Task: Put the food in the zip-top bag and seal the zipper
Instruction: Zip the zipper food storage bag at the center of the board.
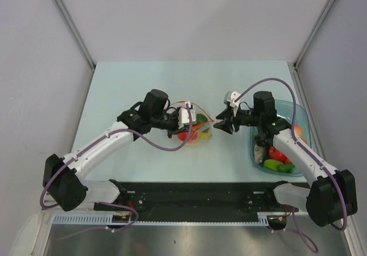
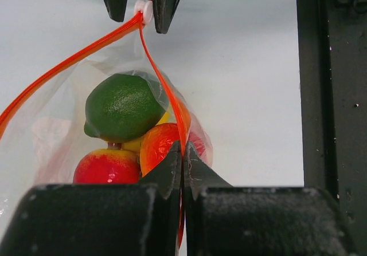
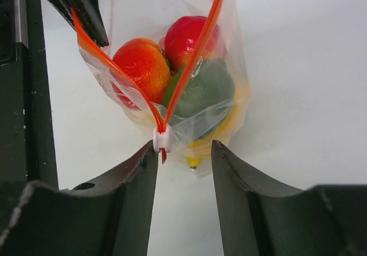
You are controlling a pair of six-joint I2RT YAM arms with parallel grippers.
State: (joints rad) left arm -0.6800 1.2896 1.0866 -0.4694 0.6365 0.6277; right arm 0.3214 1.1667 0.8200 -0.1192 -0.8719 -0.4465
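The clear zip-top bag [image 1: 198, 131] lies mid-table and holds food: a green piece [image 2: 121, 107], a red-yellow peach [image 2: 107, 167], an orange-red tomato [image 2: 157, 147] and something yellow. Its red-orange zipper [image 2: 69, 61] stands open in a V, meeting at a white slider [image 3: 162, 139]. My left gripper [image 2: 182, 153] is shut on the zipper strip towards the bag's left end. My right gripper [image 3: 183, 150] is open; the slider touches its left finger [image 3: 135, 170] just inside the gap. In the top view the right gripper [image 1: 221, 125] sits at the bag's right end.
A teal translucent tub [image 1: 287, 153] at the right holds more toy food, green and red pieces [image 1: 278, 163]. The right arm reaches over it. A black rail [image 1: 195, 190] runs along the table's near edge.
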